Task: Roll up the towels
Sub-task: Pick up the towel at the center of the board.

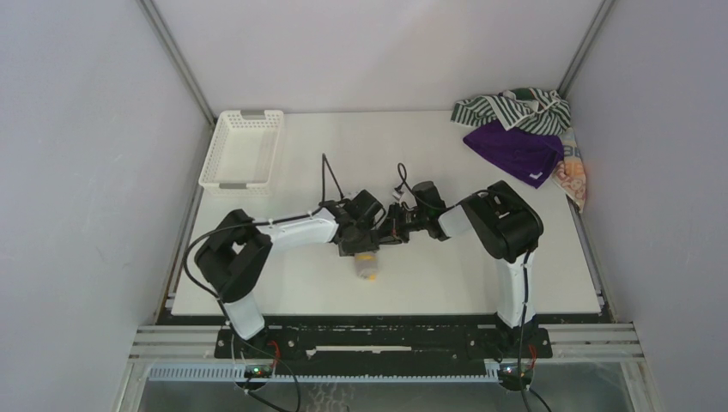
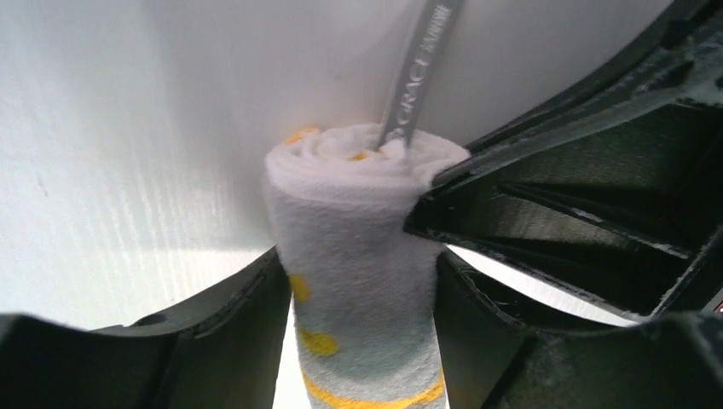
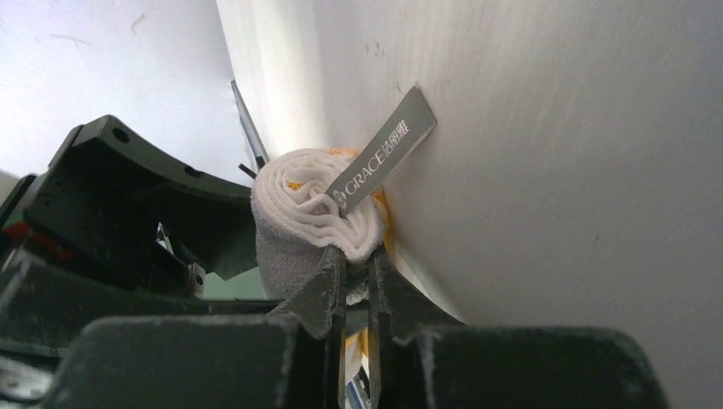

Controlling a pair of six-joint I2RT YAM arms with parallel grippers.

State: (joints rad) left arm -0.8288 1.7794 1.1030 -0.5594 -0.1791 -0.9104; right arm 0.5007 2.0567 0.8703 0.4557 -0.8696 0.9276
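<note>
Yellow towel roll lies end-pinched by right gripper.

White table, pale grey walls.

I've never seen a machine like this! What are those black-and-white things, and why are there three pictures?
Those are two robot arms, the left arm and the right arm, bolted to a table. One picture looks down from above. The other two come from a camera on each wrist, showing the jaws. Between them lies a yellow-and-white towel, rolled up, with a grey label. The right jaws are shut, pinching one end of the roll. The left jaws stand either side of it; I cannot tell if they squeeze. A white basket sits far left. A green-striped towel, a purple towel and an orange-patterned towel are heaped far right.
</note>
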